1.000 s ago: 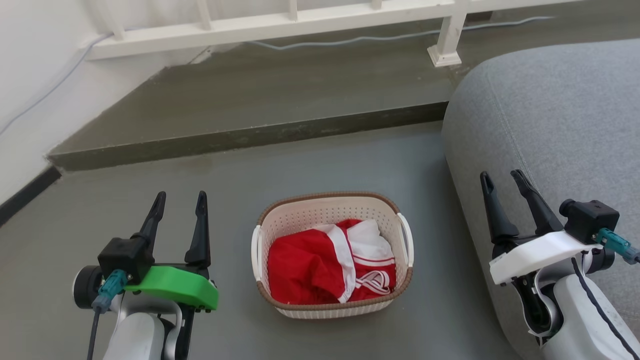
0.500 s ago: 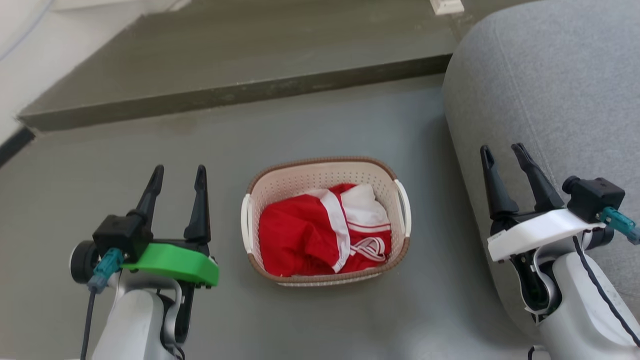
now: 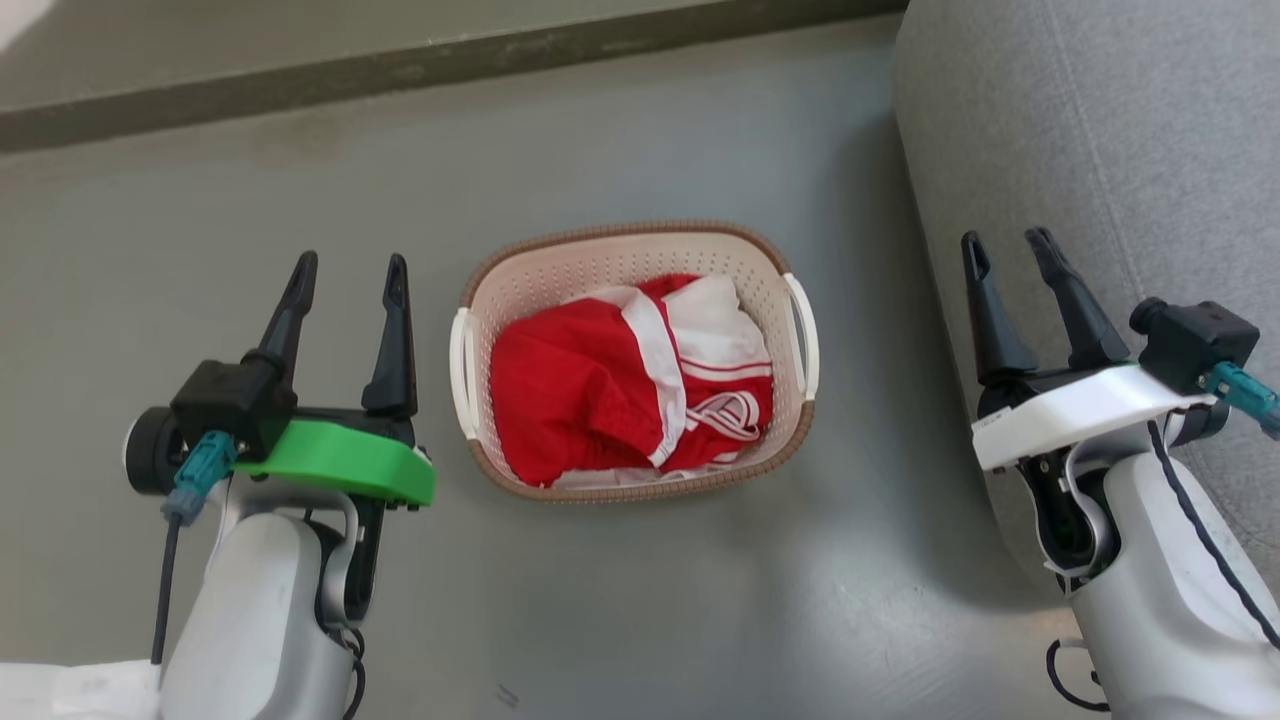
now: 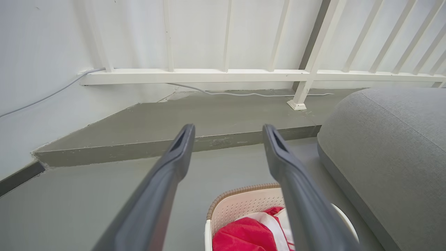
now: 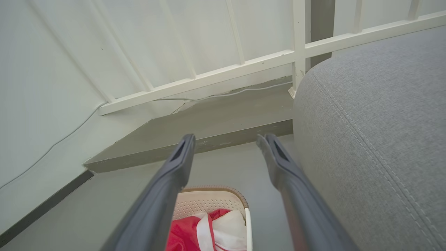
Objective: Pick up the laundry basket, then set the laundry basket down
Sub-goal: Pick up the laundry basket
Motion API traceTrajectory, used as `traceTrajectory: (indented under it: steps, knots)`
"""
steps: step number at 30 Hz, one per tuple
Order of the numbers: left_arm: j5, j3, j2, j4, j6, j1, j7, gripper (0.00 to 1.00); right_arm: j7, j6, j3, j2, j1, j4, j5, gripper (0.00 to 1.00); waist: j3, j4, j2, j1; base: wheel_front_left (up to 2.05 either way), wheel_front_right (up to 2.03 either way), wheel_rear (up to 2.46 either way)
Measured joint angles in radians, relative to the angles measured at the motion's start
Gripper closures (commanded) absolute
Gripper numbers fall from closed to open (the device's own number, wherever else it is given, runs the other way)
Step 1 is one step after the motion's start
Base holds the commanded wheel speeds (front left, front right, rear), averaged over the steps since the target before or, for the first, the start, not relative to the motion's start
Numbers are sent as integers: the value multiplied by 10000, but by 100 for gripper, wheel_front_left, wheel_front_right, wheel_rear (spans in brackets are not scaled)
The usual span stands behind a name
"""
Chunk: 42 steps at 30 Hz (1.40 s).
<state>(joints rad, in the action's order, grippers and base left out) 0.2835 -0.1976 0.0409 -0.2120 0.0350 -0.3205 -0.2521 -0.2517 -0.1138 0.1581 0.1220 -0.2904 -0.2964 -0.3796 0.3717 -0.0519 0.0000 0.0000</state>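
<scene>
Left pincer: fingers apart, empty, near the basket's left handle. Right pincer: fingers apart, empty, over grey cushion. Laundry basket: on floor between them, holding red-and-white garment. Step: beyond.

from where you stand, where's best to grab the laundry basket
Probably its white side handles: left gripper onto the left handle, right gripper onto the right handle, each from outside. The laundry basket sits upright between both open grippers.
</scene>
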Motion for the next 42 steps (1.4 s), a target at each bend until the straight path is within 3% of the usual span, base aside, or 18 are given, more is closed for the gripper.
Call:
traceTrajectory:
  steps: [25,42]
  knots:
    - [-142,94,-69,-773,178,-1963,-2,0,-2,-36,52,-276,-1872,-533,17,0,2981,-178,0,2,0,0,0]
    - [196,293,-134,-3047,194,-3154,-13,0,-4,-94,224,-357,-3249,-2167,-42,0,4605,-145,0,2,0,0,0]
